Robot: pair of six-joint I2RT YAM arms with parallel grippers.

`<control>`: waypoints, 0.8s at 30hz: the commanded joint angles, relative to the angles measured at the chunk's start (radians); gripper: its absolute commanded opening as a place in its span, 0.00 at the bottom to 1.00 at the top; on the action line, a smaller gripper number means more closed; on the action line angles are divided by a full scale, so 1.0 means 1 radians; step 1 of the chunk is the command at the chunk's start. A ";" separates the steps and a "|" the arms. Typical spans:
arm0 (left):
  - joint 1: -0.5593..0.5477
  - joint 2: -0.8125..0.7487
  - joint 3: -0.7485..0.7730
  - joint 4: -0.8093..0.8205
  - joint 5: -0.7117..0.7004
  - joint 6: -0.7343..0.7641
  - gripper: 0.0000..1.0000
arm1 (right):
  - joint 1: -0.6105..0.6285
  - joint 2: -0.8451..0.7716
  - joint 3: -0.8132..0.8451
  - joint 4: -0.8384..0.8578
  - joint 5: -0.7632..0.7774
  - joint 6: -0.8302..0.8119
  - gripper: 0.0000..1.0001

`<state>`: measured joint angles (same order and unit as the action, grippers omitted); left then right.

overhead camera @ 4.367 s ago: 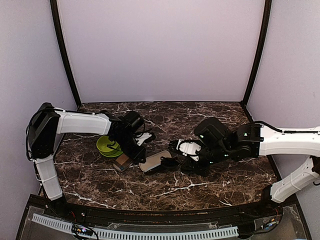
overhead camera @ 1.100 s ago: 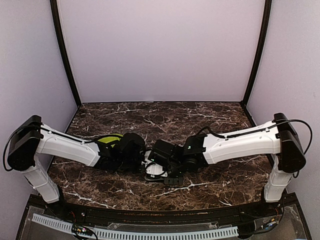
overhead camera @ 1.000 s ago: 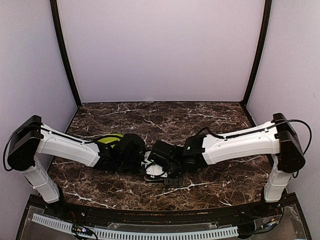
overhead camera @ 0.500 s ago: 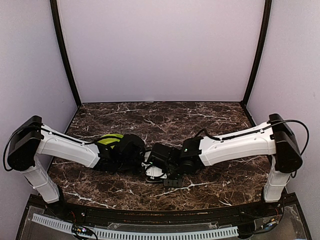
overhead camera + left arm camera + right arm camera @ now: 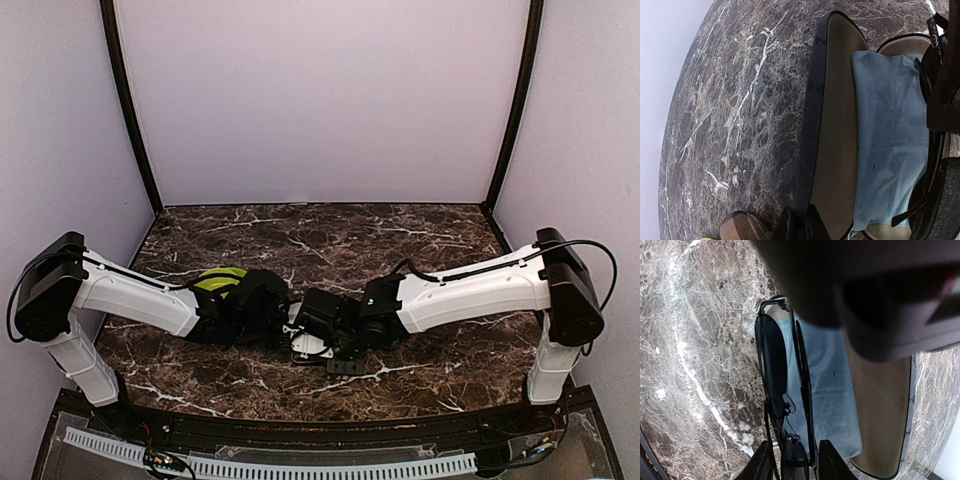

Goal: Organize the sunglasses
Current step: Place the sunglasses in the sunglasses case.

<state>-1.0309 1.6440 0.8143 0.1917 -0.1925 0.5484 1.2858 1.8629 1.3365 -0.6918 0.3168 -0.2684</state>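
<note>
Surface: dark brown marble table (image 5: 400, 240) w/ white veining. Plain lavender walls (image 5: 320, 100) on three sides, black corner posts.

1. Case (image 5: 832, 150): oblong, lying open at ctr-front of table, btwn the two arms. Tan lining, dark outer rim.

2. Cloth (image 5: 890, 140): light blue, spread flat inside the case. Covers most of one half; tan lining bare on the other.

3. Sunglasses (image 5: 771, 360): one pair, dark lenses, thin black wire frame. Lies inside the open case on top of the cloth, along the long edge farthest from the bare tan half. Slim temple arm runs alongside the lens.

4. L gripper (image 5: 801, 226): low at one end of the case, fingers clenched on the case rim, thin edge pinched btwn the tips.

5. R gripper (image 5: 796, 462): reaches over the case from the opp. side. Fingers released and parted; end of the sunglasses frame sits btwn them, gap showing on each side.

6. Bowl (image 5: 218, 280): bright green, on table behind L wrist, partly hidden by the arm.

7. Second case (image 5: 741, 229): brown striped, just beside the open case near L fingertips; only one end shows.

8. Small dark block (image 5: 346, 367): part of R gripper, just in front of R wrist.
</note>
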 commanded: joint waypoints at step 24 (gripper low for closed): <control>-0.021 -0.026 -0.019 0.048 0.025 -0.010 0.00 | -0.014 -0.054 -0.036 0.060 0.186 0.110 0.31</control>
<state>-1.0306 1.6440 0.8104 0.2188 -0.2104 0.5369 1.2972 1.8545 1.3186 -0.6724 0.3916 -0.2272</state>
